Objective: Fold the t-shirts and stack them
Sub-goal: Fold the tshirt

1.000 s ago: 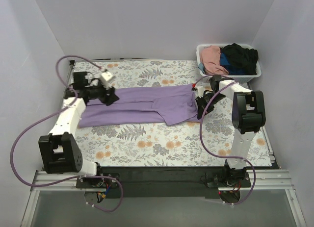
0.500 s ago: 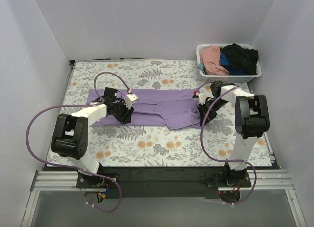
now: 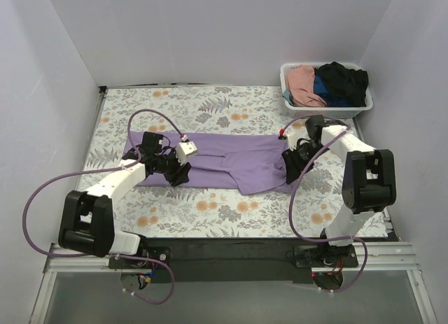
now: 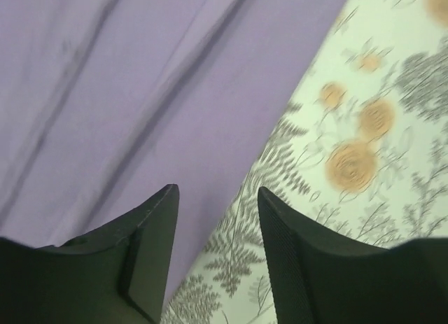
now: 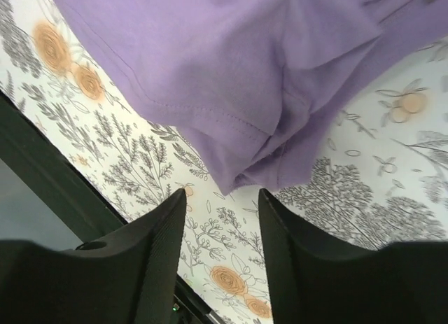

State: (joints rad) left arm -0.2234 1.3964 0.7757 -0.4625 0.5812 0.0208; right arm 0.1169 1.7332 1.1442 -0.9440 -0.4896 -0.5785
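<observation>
Left gripper (image 3: 180, 174) shifted nearer, open over lavender shirt (image 3: 231, 155)

Heads up, you never get a full look at the big lavender-purple soft cloth t-shirt (image 3: 231, 156). From overhead, the end of the white-and-black left arm (image 3: 126, 175) sits over the shirt's left part. The right arm (image 3: 336, 138) covers its right edge, so both ends are hidden.

The left wrist cam only catches a slab of it, cut off at the top and left edges, and the floral-print surface (image 4: 364, 156) next to it is smeared with blur. The right wrist cam chops the shirt at the top too.

The left arm's black fingers (image 4: 150, 247) and the right arm's black fingers (image 5: 150, 261) both run off the bottom of the frame.

In the white slatted plastic basket (image 3: 350, 110), the blue shirt (image 3: 334, 99) is mostly buried under the black shirt (image 3: 343, 78) and the pink shirt (image 3: 301, 85). I can't count what's in there.
</observation>
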